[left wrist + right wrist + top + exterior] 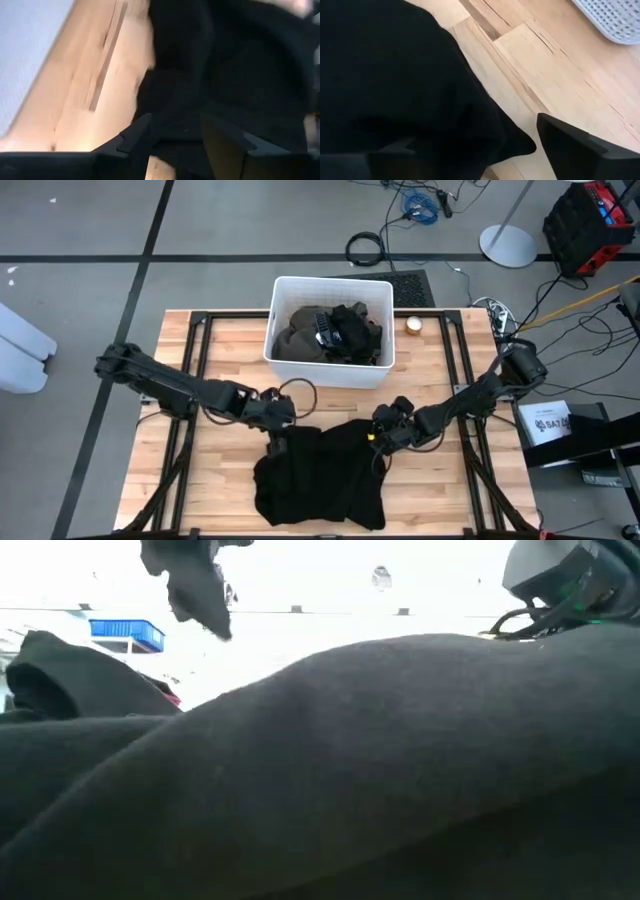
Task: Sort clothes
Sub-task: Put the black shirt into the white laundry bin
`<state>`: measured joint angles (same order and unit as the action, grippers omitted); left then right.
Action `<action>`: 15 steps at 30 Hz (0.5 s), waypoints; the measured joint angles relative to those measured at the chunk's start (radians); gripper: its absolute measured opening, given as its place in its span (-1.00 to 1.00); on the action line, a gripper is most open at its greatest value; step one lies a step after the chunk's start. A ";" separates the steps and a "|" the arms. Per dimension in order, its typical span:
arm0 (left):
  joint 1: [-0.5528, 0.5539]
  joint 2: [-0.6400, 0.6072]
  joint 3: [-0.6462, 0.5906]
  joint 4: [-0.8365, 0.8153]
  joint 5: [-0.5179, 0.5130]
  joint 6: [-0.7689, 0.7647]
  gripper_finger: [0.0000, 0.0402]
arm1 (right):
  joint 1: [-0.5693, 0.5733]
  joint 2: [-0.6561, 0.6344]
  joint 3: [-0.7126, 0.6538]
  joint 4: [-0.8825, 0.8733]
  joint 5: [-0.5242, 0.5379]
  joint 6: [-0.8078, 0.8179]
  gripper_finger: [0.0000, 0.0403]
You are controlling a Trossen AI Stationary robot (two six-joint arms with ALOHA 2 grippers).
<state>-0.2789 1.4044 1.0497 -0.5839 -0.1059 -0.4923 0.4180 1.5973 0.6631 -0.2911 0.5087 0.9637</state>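
Black garment spread on table, more clothes heaped in bin

A black garment (318,480) lies rumpled and spread at lower centre of the high view. Olive-brown and black clothes (332,332) sit piled together at upper centre.

White bin (285,362) on wooden table (440,480); small round tin (413,325) beside it.

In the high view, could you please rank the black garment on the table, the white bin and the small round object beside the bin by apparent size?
1. Black garment, spread over the table.
2. White bin, slightly smaller in outline, so the order is close.
3. Small round object, by far the smallest.
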 joint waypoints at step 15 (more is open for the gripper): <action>-0.257 -0.374 0.028 -0.038 -0.389 -0.053 -0.11 | 0.017 0.040 0.005 0.009 -0.129 0.095 -0.57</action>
<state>-0.5357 1.0301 1.0775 -0.6224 -0.4953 -0.5453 0.4351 1.6370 0.6685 -0.2817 0.3798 1.0588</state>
